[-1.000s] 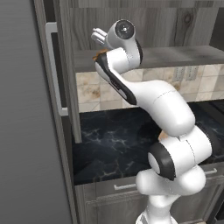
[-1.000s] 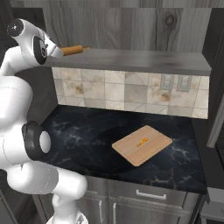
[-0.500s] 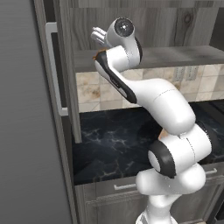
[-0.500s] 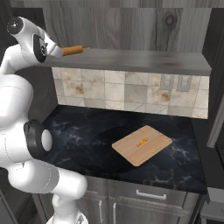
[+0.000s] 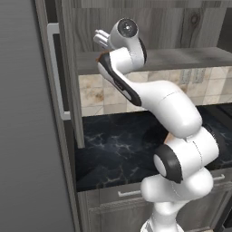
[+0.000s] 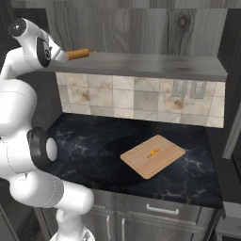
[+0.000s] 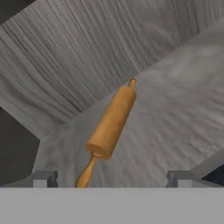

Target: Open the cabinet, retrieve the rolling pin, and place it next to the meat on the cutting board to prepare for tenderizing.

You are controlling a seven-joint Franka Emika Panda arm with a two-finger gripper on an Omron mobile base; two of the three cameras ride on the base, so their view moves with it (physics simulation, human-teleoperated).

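Observation:
The cabinet (image 6: 141,65) stands open, its left door (image 5: 68,68) swung out. On its grey wood-grain floor lies the orange-brown rolling pin (image 7: 109,124), one knob handle pointing toward me; it also pokes out from behind the hand in the right base view (image 6: 77,54). My gripper (image 7: 112,178) is open just in front of that near handle, with its fingertips (image 7: 43,178) wide on either side and touching nothing. In the left base view the gripper (image 5: 100,38) reaches into the cabinet at shelf height. The cutting board (image 6: 167,151) lies on the counter with a small orange piece of meat (image 6: 152,153) on it.
A black marbled countertop (image 6: 89,141) runs below a tiled backsplash (image 6: 136,96). Grey drawer fronts (image 6: 160,212) with short handles sit under it. The open door's long silver handle (image 5: 54,72) hangs left of the arm. The edge of another door (image 6: 233,127) shows at the right.
The hand has edged slightly up and in toward the shelf. The rolling pin and the board lie as before, and the jaws stay open.

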